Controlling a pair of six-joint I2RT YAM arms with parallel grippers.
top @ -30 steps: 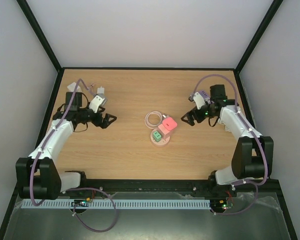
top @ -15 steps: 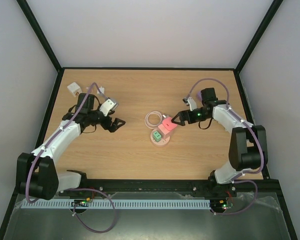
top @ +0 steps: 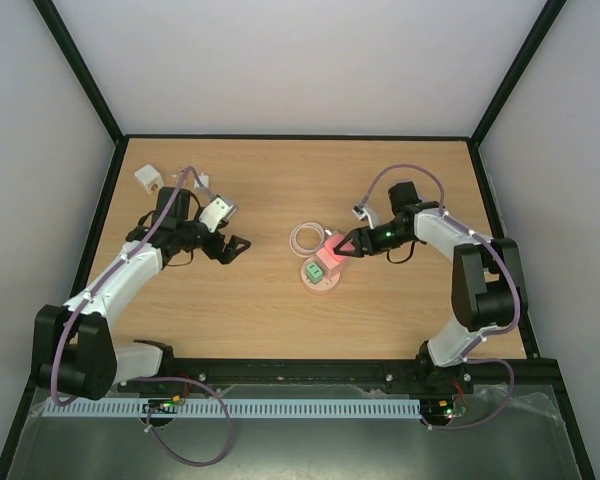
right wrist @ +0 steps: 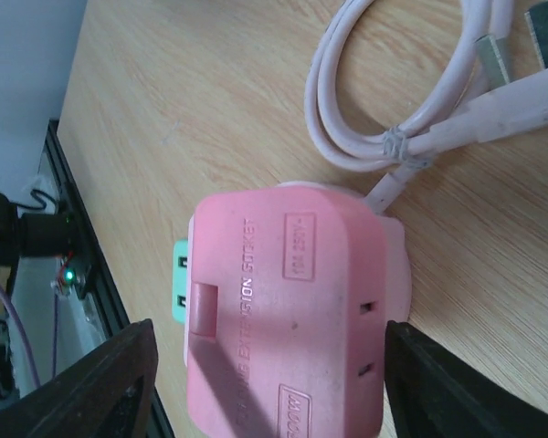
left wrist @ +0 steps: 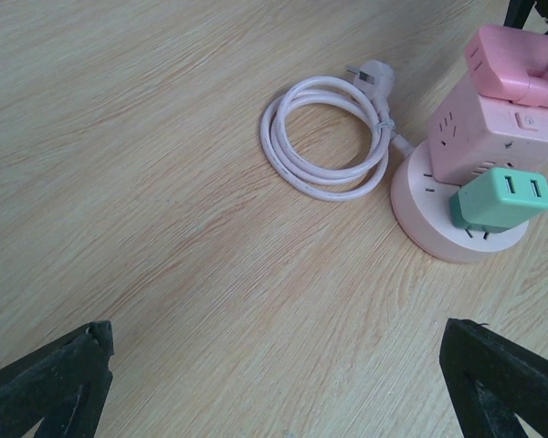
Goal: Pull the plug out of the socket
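The right hand straddled the pink plug atop the socket, fingers spread, with a gap on one side; the left hand, spread wide, lay farther off.

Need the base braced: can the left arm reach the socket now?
Probably yes: only bare table lies between the open left fingers and the socket; the right fingers straddle just the plug on top.

Wooden desk w/ black frame round it. Small white block near far-left corner, lying alone. White slotted strip runs along front, below desk edge. Pale walls behind.
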